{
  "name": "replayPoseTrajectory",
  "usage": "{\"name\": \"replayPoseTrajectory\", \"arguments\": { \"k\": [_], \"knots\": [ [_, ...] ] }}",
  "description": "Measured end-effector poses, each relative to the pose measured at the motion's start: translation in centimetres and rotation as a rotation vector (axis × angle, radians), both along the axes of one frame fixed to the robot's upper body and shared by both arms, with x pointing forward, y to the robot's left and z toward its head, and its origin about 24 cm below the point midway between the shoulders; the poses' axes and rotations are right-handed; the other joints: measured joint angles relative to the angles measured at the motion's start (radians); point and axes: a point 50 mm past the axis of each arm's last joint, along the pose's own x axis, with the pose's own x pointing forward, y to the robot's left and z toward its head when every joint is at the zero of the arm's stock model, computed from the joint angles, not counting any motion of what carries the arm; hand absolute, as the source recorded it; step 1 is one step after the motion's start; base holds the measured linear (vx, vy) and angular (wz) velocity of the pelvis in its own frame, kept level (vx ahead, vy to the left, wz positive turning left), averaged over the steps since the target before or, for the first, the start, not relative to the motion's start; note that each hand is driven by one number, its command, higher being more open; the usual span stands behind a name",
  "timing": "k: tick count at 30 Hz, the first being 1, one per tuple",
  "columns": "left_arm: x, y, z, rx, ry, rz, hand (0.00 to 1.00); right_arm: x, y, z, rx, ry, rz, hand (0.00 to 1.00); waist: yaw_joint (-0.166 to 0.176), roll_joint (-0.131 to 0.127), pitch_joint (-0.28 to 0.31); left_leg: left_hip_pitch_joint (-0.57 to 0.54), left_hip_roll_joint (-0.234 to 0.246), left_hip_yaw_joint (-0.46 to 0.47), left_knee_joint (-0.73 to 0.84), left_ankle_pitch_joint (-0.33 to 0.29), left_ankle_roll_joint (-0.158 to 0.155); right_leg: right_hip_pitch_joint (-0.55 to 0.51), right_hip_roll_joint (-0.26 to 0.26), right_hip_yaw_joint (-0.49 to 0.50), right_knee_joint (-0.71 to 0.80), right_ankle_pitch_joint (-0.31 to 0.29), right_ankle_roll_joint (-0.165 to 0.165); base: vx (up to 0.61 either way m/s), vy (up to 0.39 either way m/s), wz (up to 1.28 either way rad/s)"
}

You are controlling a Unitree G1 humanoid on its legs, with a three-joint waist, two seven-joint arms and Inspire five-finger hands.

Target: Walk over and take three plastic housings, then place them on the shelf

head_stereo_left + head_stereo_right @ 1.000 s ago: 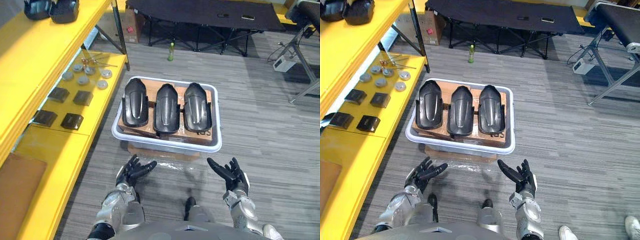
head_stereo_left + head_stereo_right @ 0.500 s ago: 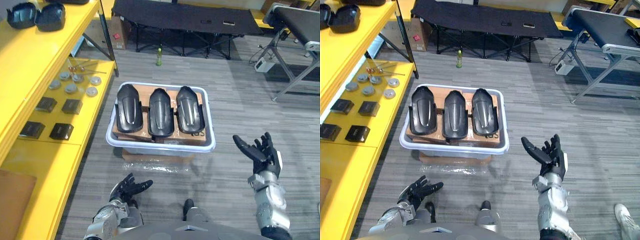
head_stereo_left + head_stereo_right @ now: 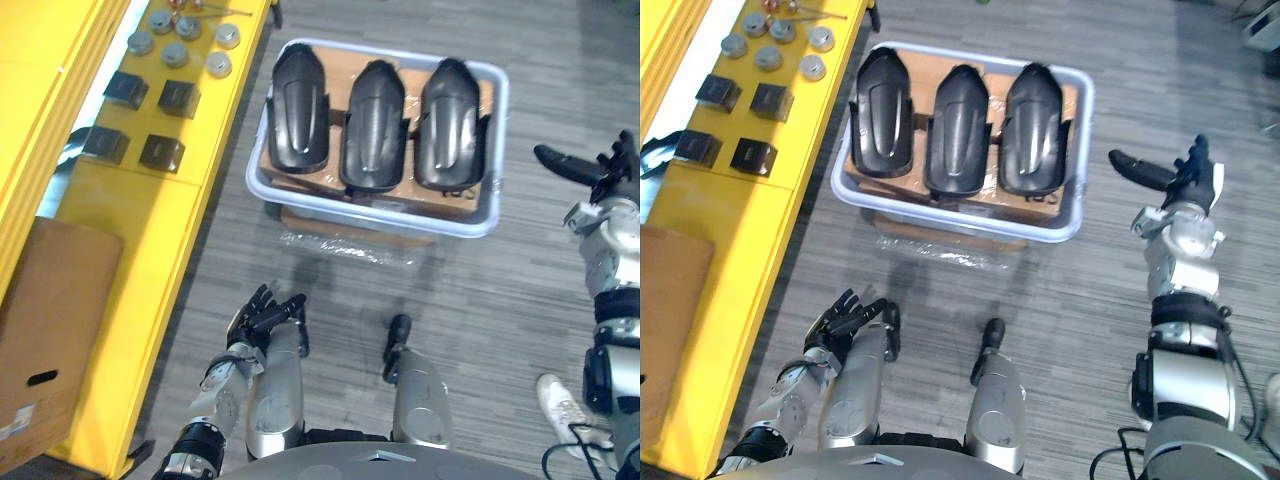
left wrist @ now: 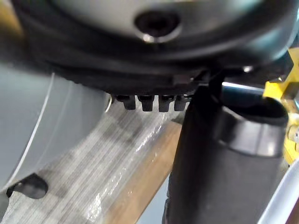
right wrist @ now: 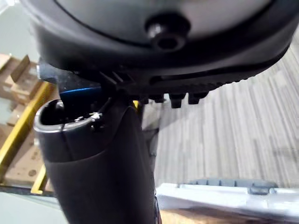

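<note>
The two head cameras sit high up and look almost straight down at the floor [image 3: 500, 320]. Both see the white tub [image 3: 370, 208] with the black housings [image 3: 374, 125] at 12 o'clock and the yellow shelf [image 3: 120, 250] at 9 o'clock. In the right eye view these sit a bit more toward 9 o'clock. The left wrist camera looks along the left robot hand [image 4: 219, 177] from very close, down at the floor. The right wrist camera looks along the right robot hand [image 5: 107, 163], just as close, over the tub's rim.

Cardboard box [image 3: 48, 325] cut by edge, right hand [image 3: 610, 172] partly cropped
</note>
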Motion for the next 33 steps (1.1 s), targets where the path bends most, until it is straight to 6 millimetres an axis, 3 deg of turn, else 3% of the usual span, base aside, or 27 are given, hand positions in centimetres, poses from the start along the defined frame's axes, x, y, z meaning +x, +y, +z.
{"name": "replayPoseTrajectory", "arguments": {
  "k": [4,7,14,15,28,33],
  "knots": [
    [-2.6,0.8,-2.9,-0.006,0.192,0.063,1.00,0.5,-0.3,0.3,-0.040,0.093,-0.005,1.00,0.010,0.024,0.016,-0.051,-0.026,-0.020,0.032,-0.006,0.011,-0.065,-0.035,-0.005,0.090,-0.042,0.003,-0.01,0.045,0.18],
    [-2.8,0.5,-3.1,-0.073,0.198,0.083,1.00,0.6,-1.0,0.8,-0.055,0.144,-0.031,1.00,0.033,0.039,0.023,-0.080,-0.037,-0.025,0.045,-0.003,0.014,-0.104,-0.052,-0.004,0.138,-0.060,0.004,-0.02,0.014,0.10],
    [-2.2,-1.0,-2.7,-0.146,0.136,0.049,1.00,1.5,-0.2,3.0,-0.195,0.180,0.003,1.00,0.058,0.072,0.031,-0.142,-0.068,-0.035,0.050,0.011,0.010,-0.205,-0.095,0.005,0.241,-0.103,0.000,-0.06,-0.012,0.11],
    [-2.2,-1.3,-2.7,-0.168,0.135,0.050,1.00,1.6,-0.1,3.3,-0.197,0.178,0.002,0.00,0.058,0.072,0.031,-0.149,-0.072,-0.038,0.048,0.021,0.014,-0.217,-0.101,0.003,0.256,-0.109,-0.002,-0.03,-0.048,0.13],
    [-2.5,-1.3,-3.0,-0.229,0.166,0.086,1.00,0.6,-1.8,6.5,-0.359,0.278,-0.118,0.00,0.055,0.072,0.030,-0.150,-0.069,-0.069,0.010,0.061,-0.016,-0.249,-0.109,-0.020,0.337,-0.162,-0.032,-0.02,-0.055,0.07],
    [-1.8,-0.9,-2.2,-0.024,0.094,0.077,1.00,1.9,-0.1,4.6,-0.319,0.320,-0.052,0.00,0.049,0.072,0.030,-0.096,-0.067,-0.076,-0.035,0.082,-0.025,-0.200,-0.107,-0.039,0.325,-0.167,-0.040,0.00,-0.043,0.06]
  ]
}}
